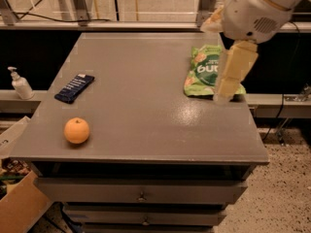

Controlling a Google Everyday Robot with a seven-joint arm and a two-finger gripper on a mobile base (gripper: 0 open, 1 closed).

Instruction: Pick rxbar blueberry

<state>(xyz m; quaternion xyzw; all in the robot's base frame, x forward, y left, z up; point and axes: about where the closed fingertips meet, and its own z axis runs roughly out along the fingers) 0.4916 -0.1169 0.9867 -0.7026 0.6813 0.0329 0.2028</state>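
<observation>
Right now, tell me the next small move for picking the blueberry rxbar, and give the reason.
Probably carry the gripper leftward across the table toward the rxbar blueberry. The gripper hangs over the right side, in front of the green snack bag, far from the bar. The bar lies flat near the left edge, beyond the orange, with nothing touching it.
</observation>
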